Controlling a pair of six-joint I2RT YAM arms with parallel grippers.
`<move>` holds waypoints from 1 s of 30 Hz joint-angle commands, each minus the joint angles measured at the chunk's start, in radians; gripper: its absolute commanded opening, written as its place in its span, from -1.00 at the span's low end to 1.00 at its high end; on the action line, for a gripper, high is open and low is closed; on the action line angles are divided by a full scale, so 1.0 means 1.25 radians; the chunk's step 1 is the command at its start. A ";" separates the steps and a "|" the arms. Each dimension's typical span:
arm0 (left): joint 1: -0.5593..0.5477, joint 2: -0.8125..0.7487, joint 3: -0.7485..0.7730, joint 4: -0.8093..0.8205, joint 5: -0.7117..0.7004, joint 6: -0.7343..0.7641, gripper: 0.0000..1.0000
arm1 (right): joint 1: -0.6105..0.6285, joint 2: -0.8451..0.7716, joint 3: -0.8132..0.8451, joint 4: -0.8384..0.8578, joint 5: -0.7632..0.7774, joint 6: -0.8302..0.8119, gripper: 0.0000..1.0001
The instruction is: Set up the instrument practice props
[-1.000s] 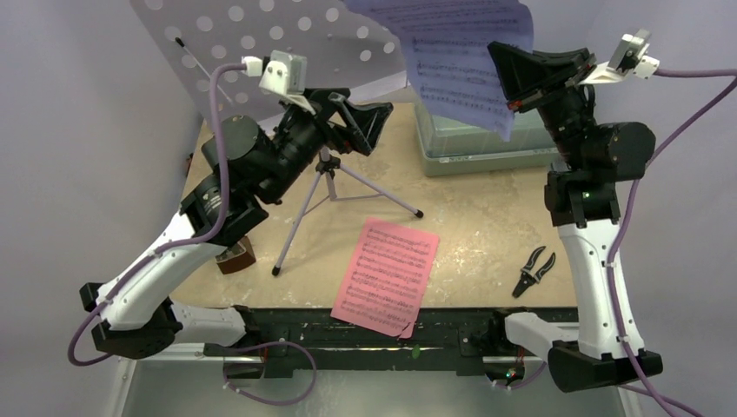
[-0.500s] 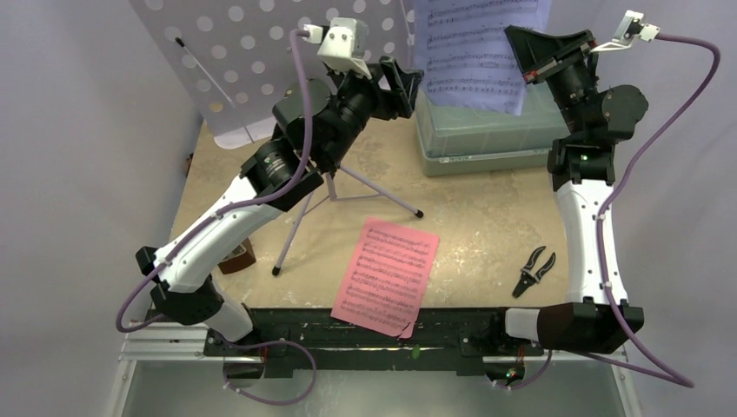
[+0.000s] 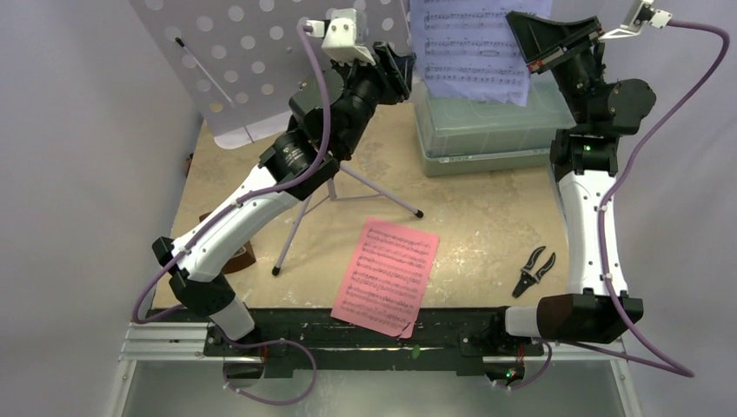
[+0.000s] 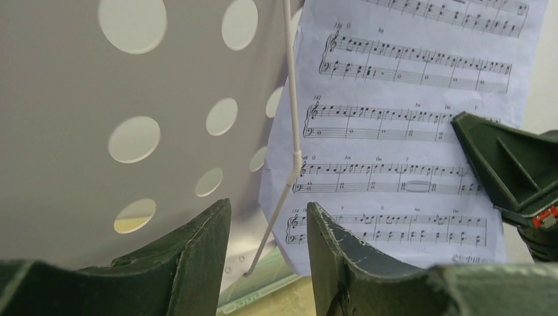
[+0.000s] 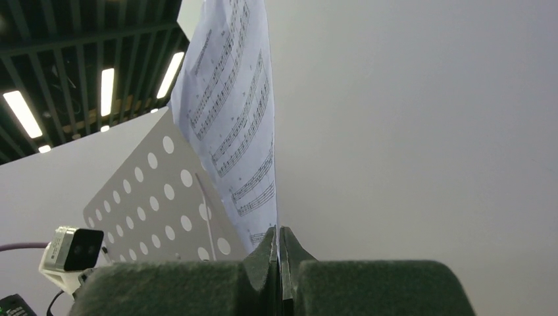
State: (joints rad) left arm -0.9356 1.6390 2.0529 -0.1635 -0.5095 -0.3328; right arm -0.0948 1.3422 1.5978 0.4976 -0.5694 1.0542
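The lavender perforated music stand (image 3: pixel 243 61) stands at the back left on thin tripod legs (image 3: pixel 300 221). My right gripper (image 3: pixel 526 54) is shut on the right edge of the pale-blue music sheet (image 3: pixel 469 43) and holds it upright beside the stand; the sheet also shows in the right wrist view (image 5: pixel 233 125). My left gripper (image 4: pixel 266 220) is open and empty, raised near the stand's thin wire sheet holder (image 4: pixel 289 118) and the sheet's (image 4: pixel 408 118) left edge. The pink music sheet (image 3: pixel 387 274) lies flat at the table's front. The brown metronome (image 3: pixel 236 256) is mostly hidden under my left arm.
A translucent green lidded box (image 3: pixel 487 130) sits at the back right, below the held sheet. Small black pliers (image 3: pixel 532 269) lie at the front right, near my right arm's base.
My left arm has stretched back toward the stand and the blue sheet. My right gripper has shifted the blue sheet a little and kept it upright beside the stand.
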 commanded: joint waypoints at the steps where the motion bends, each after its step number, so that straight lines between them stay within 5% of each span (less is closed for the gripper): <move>1: 0.008 -0.019 -0.008 0.116 -0.018 -0.016 -0.11 | -0.004 0.004 0.061 0.020 -0.016 -0.017 -1.00; 30: 0.039 0.056 0.022 0.296 0.028 0.003 -0.36 | -0.003 0.038 0.106 0.060 -0.039 -0.016 -1.00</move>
State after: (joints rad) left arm -0.9005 1.7164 2.0777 0.1341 -0.4866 -0.3477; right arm -0.0948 1.4067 1.7222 0.5175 -0.5976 1.0306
